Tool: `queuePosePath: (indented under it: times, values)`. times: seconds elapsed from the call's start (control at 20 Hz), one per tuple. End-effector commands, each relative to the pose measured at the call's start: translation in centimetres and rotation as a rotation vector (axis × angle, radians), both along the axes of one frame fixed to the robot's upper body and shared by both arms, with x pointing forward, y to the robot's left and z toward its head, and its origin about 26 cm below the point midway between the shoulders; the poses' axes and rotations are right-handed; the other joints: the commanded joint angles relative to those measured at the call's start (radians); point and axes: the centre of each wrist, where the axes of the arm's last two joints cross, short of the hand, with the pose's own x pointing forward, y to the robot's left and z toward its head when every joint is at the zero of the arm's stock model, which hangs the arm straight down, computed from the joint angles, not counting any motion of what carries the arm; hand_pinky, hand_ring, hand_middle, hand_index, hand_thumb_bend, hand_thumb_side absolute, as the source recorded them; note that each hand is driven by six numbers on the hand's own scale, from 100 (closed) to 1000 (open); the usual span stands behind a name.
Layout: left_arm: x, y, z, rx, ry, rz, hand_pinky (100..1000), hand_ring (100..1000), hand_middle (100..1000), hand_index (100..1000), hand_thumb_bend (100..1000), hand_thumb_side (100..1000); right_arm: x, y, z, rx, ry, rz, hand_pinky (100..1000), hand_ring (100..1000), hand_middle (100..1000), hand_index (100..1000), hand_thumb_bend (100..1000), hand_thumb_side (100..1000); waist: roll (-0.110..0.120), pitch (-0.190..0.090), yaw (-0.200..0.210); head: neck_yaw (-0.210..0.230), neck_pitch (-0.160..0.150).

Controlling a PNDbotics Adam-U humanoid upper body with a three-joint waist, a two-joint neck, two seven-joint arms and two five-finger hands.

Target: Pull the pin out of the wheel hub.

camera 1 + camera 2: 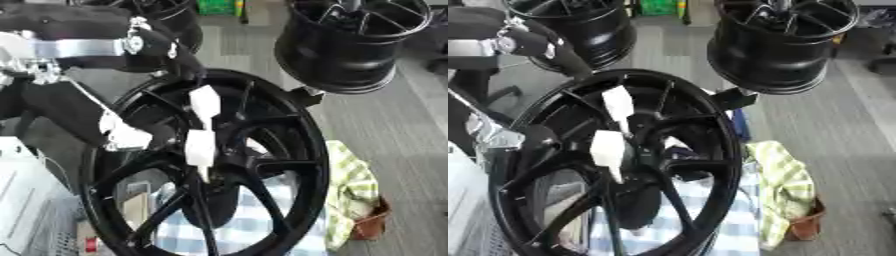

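A large black wheel hub [289, 150] stands on edge in the middle, its spokes meeting near the centre. My left arm comes in from the upper left, and my left hand [199, 147], black with metal joints, is at the hub's left side. One of the hub's black spokes runs down from under the lower of two white blocks at the centre. My right hand shows in neither view.
Two more black wheel hubs stand behind, one at the upper right [354, 40] and one at the upper left [579, 30]. Checked cloths, blue-white [254, 225] and green-white [350, 190], lie under the hub. A white ribbed object [26, 210] sits at the lower left.
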Motion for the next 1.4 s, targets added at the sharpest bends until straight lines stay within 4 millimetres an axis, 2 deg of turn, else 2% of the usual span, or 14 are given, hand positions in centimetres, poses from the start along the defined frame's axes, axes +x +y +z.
queuePosePath:
  times: [0.05, 0.4, 1.4]
  values:
    - [-0.1, -0.1, 0.0, 0.002, 0.000, 0.041, 793, 774, 737, 877, 279, 480, -0.1, -0.1, 0.6, -0.004, -0.017, 0.009, 770, 597, 583, 719, 285, 355, -0.001, -0.009, 0.000, 0.000, -0.014]
    - [-0.1, -0.6, -0.8, 0.010, 0.072, 0.071, 769, 725, 638, 868, 283, 497, 0.0, 0.0, 0.5, 0.008, -0.013, 0.013, 770, 596, 582, 718, 279, 356, -0.002, -0.006, -0.004, 0.005, -0.019]
    - [-0.1, -1.3, -2.6, 0.068, 0.166, 0.120, 763, 728, 656, 854, 296, 488, 0.0, 0.1, 0.3, 0.031, -0.014, 0.019, 772, 596, 581, 716, 271, 364, -0.006, 0.009, -0.016, 0.017, -0.026]
